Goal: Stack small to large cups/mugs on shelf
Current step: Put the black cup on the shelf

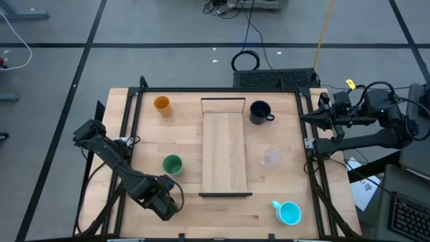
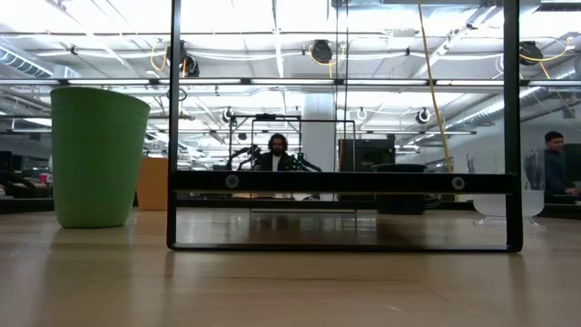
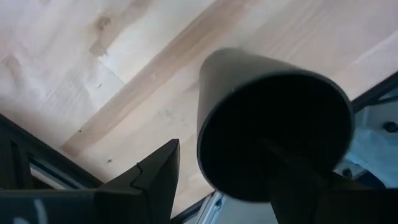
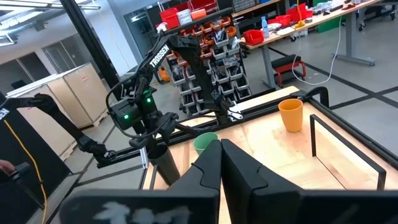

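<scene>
The tall black cup [image 3: 249, 81] stands at the table's near left, under my left gripper [image 1: 164, 202], which points down at it. That gripper [image 3: 221, 149] is open: one finger is at the cup's mouth, the other outside its wall, and a gap shows beside the outer finger. The empty shelf [image 1: 225, 154] lies along the table's middle. The orange cup [image 1: 162, 104] and green cup [image 1: 173, 165] stand to its left. The dark mug [image 1: 259, 112], clear cup [image 1: 271, 157] and blue mug [image 1: 289, 213] stand to its right. My right gripper [image 1: 304, 118] waits shut at the right edge.
Black frame rails [image 1: 127, 134] run along the table's left and right sides, and a black rail [image 3: 37, 162] passes close to the black cup. Upright black frames [image 2: 340, 182] close the shelf's two short ends. People sit in the room beyond the table.
</scene>
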### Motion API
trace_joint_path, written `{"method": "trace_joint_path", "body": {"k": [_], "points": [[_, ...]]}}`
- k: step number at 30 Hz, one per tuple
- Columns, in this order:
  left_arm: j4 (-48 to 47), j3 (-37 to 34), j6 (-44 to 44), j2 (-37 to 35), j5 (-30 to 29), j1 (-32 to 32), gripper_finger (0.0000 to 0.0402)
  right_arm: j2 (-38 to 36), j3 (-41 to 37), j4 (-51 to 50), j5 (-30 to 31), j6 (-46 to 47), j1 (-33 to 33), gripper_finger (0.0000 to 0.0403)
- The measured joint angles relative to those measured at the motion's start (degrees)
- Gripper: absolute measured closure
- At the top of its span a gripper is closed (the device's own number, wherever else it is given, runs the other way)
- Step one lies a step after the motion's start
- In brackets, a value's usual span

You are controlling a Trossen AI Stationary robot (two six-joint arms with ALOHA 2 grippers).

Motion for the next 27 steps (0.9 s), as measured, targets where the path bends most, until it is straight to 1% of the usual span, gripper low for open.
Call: {"method": "trace_joint_path", "body": {"k": [3, 4, 6, 8, 11, 12, 17, 23, 27], "points": [[0.1, 0.0, 0.6, 0.2, 0.0, 0.5, 0.0191, 0.0, 0.0, 0.0, 0.0, -0.3, 0.0, 0.0403], [0.4, 0.0, 1.2, 0.2, -0.1, 0.7, 0.0198, 0.0, 0.0, 0.0, 0.0, -0.4, 0.0, 0.0403], [1.7, 0.0, 3.3, 0.2, -0.3, 0.9, 0.0225, 0.0, 0.0, 0.0, 0.0, -0.5, 0.0, 0.0403], [2.1, 0.0, 5.2, 0.2, -0.4, 1.3, 0.0272, 0.0, 0.0, 0.0, -0.1, -0.4, 0.0, 0.0403], [2.3, 0.0, 8.3, 0.2, 0.7, 1.8, 0.0366, 0.0, 0.0, 0.0, -0.1, -0.4, 0.0, 0.0403], [2.4, 0.0, 8.8, 0.2, 1.0, 2.0, 0.0383, 0.0, 0.0, 0.0, -0.1, -0.5, 0.0, 0.0403], [2.2, 0.0, 10.5, 0.2, 1.0, 3.3, 0.0396, 0.0, 0.0, 0.0, -0.1, -1.1, 0.0, 0.0403], [2.8, 0.0, 12.8, 0.0, 4.5, 4.5, 0.0399, 0.0, 0.0, 0.0, -0.1, -1.5, 0.0, 0.0403], [2.1, 0.9, 13.3, -2.0, 4.8, 4.8, 0.0399, 0.0, 0.0, -1.6, 0.0, -2.0, 0.0, 0.0403]]}}
